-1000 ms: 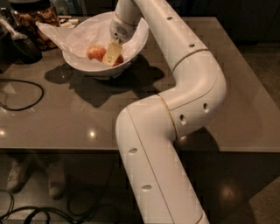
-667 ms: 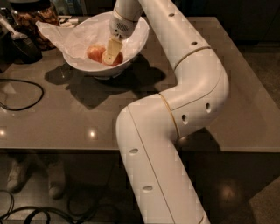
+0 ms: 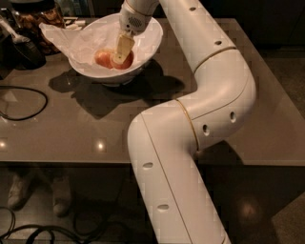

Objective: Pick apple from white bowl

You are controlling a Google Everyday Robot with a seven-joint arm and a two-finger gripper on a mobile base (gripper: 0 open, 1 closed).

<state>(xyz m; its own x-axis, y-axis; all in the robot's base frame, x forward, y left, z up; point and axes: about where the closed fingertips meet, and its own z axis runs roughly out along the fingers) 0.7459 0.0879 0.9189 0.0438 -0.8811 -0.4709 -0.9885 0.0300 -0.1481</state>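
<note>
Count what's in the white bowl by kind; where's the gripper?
Apples: 2 (paler apple, red apple)
Paper liner: 1
Total: 3 in the white bowl
Gripper: down inside the bowl, at the apples.

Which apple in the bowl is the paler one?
The apple on the picture's left, yellow-orange with pink blush; the red apple beside it sits partly behind the gripper, down in the white bowl.

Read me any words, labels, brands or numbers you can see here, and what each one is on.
None can be read.
The white arm shows only plain holes, no brand.
The gripper, down in the white bowl beside the apple, bears no label.
The dark jar at the back left is too dim to read.
</note>
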